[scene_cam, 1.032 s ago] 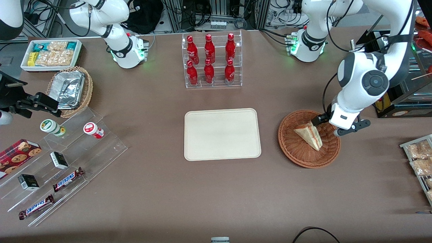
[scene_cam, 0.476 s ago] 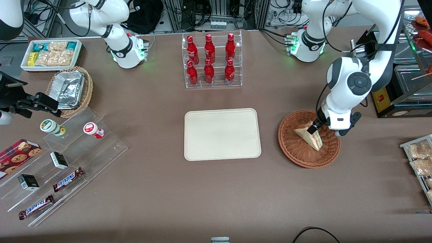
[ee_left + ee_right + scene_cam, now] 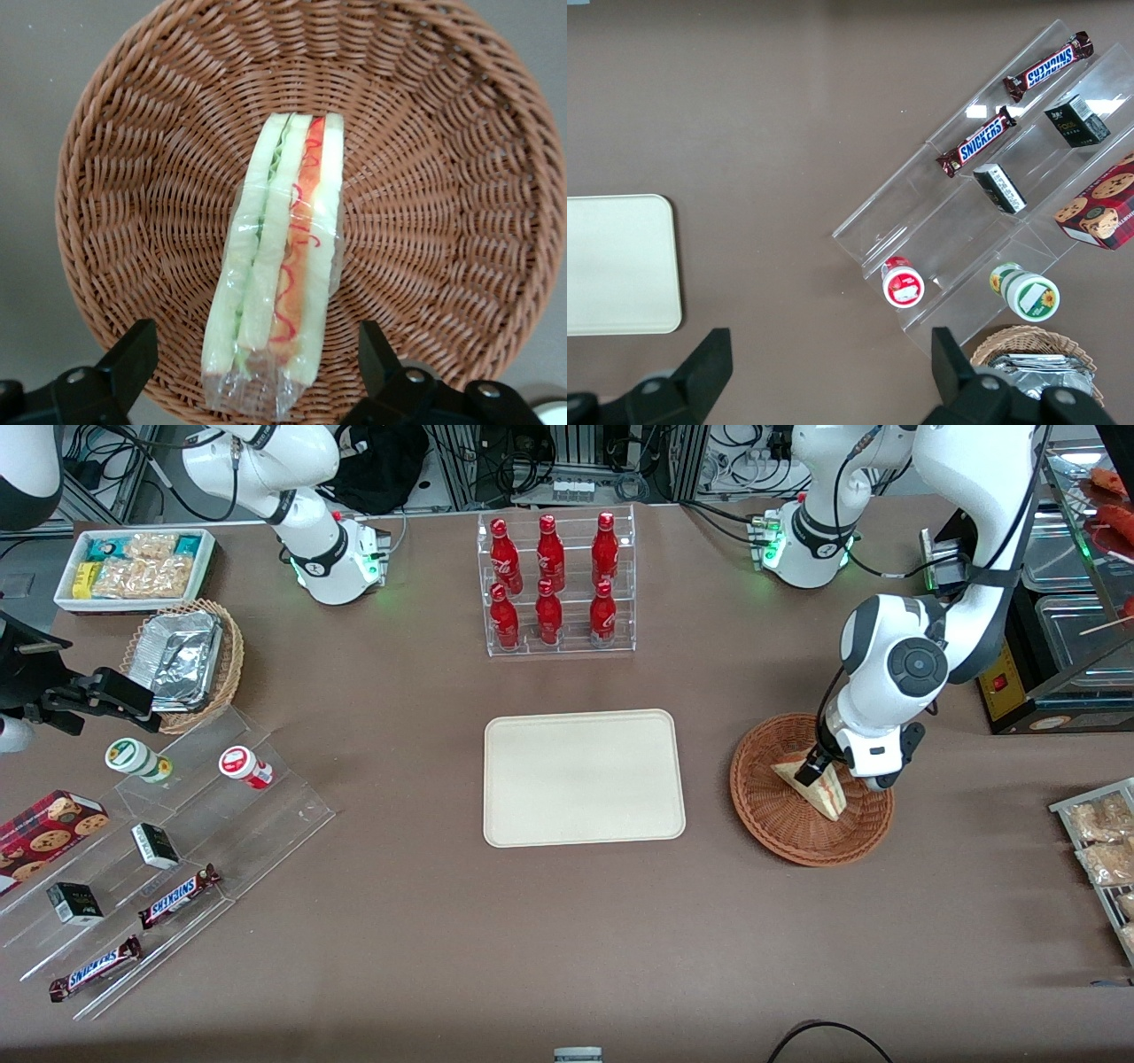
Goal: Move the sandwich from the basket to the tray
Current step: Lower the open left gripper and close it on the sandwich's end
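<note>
The clear-wrapped sandwich [image 3: 820, 790] [image 3: 276, 266], white bread with orange-red and green filling, lies in the reddish-brown wicker basket [image 3: 780, 824] [image 3: 443, 177]. My gripper [image 3: 813, 769] [image 3: 257, 363] hangs just above the basket, over the sandwich's wide end. It is open, with one black finger [image 3: 133, 354] on each side of the wrapped end and a clear gap to the bread. The cream-beige tray [image 3: 583, 776] [image 3: 616, 266] lies flat beside the basket, toward the parked arm's end of the table, with nothing on it.
A clear rack of red bottles [image 3: 555, 584] stands farther from the front camera than the tray. A tan basket with foil [image 3: 184, 657], a white snack bin [image 3: 133, 567] and stepped acrylic shelves with candy bars [image 3: 177, 895] lie toward the parked arm's end. Snack packets [image 3: 1103, 841] sit at the working arm's end.
My gripper has swung in over the basket and come lower, so that its fingers now straddle the sandwich's wide end. The sandwich and basket have not moved.
</note>
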{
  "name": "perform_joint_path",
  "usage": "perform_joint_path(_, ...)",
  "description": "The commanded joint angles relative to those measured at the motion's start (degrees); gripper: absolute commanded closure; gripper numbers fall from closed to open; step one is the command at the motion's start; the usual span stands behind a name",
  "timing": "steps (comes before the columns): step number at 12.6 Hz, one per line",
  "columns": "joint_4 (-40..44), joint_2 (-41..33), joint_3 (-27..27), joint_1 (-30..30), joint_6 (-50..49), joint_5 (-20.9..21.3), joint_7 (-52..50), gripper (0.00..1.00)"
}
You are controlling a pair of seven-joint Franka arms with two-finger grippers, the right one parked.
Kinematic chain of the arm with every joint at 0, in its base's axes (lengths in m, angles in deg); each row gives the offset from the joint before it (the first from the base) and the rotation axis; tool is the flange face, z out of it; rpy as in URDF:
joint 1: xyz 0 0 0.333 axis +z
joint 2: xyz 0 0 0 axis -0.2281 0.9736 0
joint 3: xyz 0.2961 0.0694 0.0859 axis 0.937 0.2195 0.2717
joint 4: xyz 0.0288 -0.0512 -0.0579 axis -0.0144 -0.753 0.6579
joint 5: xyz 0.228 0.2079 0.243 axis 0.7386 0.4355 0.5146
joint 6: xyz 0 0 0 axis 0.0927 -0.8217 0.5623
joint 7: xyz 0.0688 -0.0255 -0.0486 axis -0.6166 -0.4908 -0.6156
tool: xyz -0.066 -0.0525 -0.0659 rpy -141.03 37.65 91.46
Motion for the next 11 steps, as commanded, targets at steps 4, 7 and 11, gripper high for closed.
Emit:
perform_joint_path(4,0.7,2.8,-0.2,0.2,2.5,0.2,-1.9,0.61)
perform_joint_path(7,2.1,2.2,-0.2,0.3,1.7,0.2,-1.1,0.89)
perform_joint_path(11,11.6,1.6,-0.3,0.0,-12.2,0.4,-1.0,0.89)
